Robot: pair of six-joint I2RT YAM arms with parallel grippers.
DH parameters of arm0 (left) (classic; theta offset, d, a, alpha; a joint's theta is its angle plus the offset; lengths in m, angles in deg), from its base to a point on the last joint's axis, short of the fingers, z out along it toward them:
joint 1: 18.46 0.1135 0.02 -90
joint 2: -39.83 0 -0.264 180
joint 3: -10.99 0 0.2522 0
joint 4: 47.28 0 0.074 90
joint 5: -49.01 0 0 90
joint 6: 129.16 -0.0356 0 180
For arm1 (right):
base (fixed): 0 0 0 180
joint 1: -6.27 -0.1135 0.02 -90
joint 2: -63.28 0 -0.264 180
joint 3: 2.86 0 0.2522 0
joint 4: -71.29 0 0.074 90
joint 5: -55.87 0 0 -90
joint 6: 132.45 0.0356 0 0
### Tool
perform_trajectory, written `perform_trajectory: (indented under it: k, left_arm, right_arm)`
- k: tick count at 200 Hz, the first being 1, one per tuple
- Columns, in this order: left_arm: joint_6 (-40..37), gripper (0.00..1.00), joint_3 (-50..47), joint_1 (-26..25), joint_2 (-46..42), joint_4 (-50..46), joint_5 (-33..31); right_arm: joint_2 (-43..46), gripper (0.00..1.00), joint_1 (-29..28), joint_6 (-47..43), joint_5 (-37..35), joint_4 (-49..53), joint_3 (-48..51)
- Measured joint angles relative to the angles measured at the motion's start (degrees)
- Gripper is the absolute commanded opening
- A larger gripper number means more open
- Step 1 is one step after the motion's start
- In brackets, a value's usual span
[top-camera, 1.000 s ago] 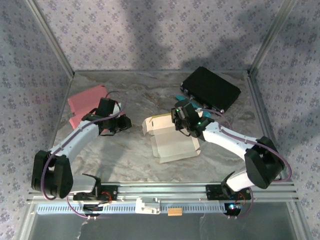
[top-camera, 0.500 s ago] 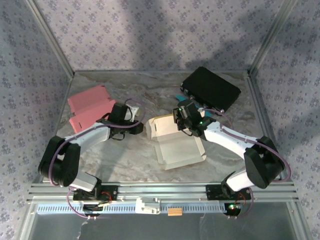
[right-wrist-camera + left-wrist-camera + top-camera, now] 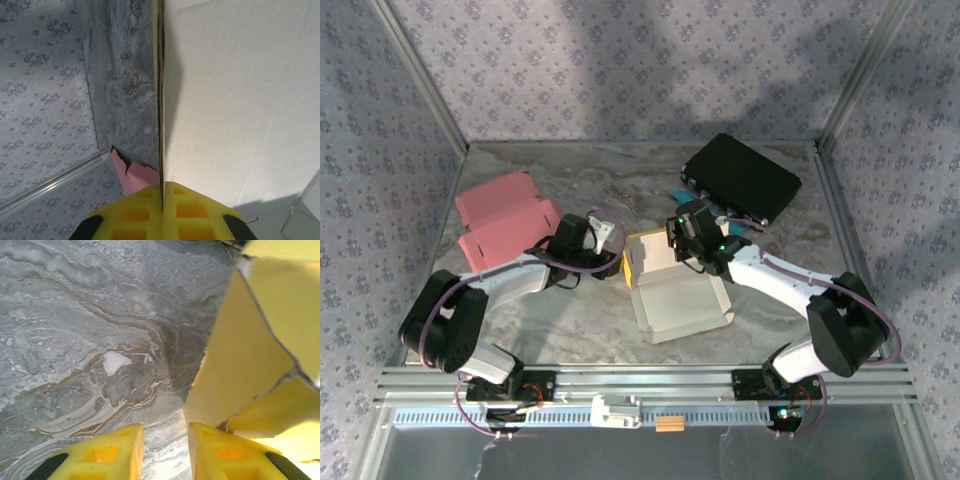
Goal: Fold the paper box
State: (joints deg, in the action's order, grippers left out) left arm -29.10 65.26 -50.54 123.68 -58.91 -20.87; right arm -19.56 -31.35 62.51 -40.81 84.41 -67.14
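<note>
The paper box (image 3: 678, 298) lies open in the middle of the table, cream inside, with a raised wall at its far left corner. My right gripper (image 3: 681, 243) is shut on the box's back wall; in the right wrist view the fingertips (image 3: 162, 187) pinch the thin cardboard edge (image 3: 160, 90). My left gripper (image 3: 612, 239) hovers just left of the box. In the left wrist view it (image 3: 165, 432) is open with bare table between its fingers, and the box's side wall (image 3: 240, 365) rises beside the right finger (image 3: 220, 450).
One pink unfolded box lies at the back left; one pink corner (image 3: 132, 175) peeks out beside my right fingers. A black case (image 3: 740, 178) sits at the back right. Patterned walls and an aluminium rail (image 3: 640, 380) bound the marble table (image 3: 570, 320).
The left arm swung right from beside the pink box to the box's left side, its jaws widening. The box shifted a little nearer. The right gripper kept its hold.
</note>
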Motion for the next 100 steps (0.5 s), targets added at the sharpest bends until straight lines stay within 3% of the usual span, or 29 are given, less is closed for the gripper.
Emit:
perform_trajectory:
  k: [100]
  left_arm:
    - [1.6,0.4,-1.3,-4.9,-1.4,2.6,-3.8]
  right_arm:
    - [1.2,0.0,-0.4,-1.6,0.0,-9.2,5.2]
